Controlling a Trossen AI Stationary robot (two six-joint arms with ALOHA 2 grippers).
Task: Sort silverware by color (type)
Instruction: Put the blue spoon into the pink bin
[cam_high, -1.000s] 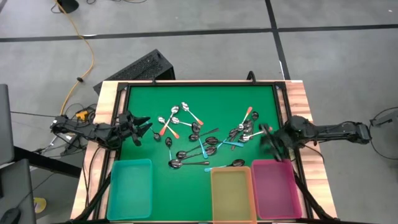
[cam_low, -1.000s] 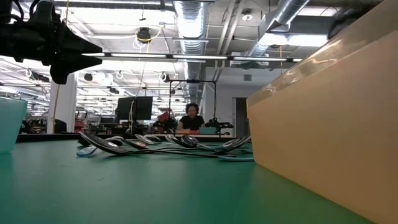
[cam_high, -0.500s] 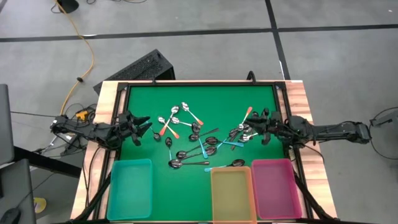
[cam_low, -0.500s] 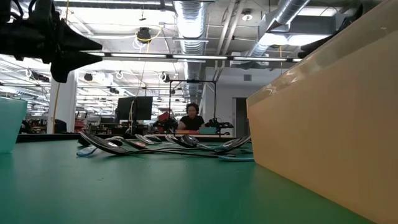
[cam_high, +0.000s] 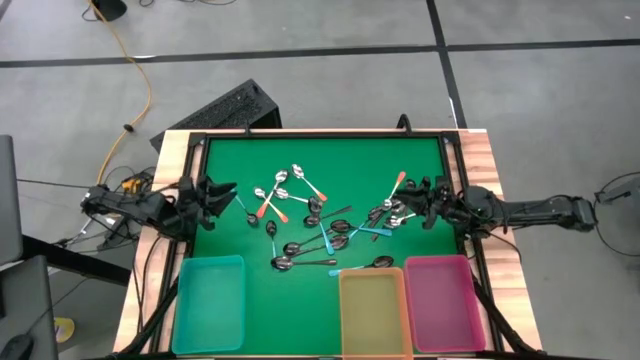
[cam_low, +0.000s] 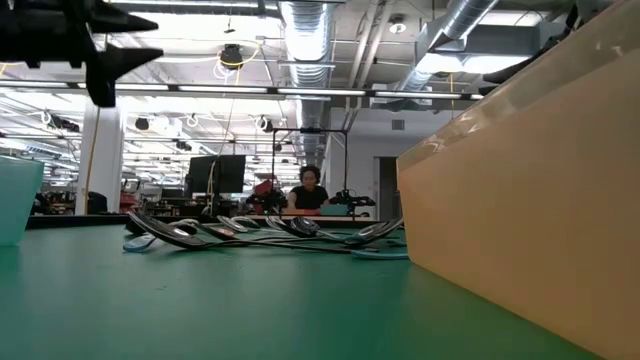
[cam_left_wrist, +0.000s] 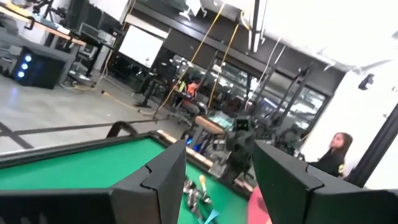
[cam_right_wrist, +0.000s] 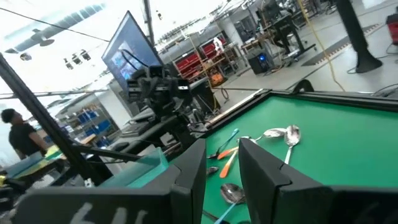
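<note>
the right gripper (cam_high: 424, 198) has swung from above the pink bin (cam_high: 441, 302) back to the spoons (cam_high: 330, 225) scattered on the green mat, fingers parted and empty, still high above the table, while the left gripper (cam_high: 222, 195) rises, open.

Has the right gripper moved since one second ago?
Yes. In the high view the right gripper has gone from just above the pink bin toward the far edge, and now hangs over the spoons, empty, fingers apart.
</note>
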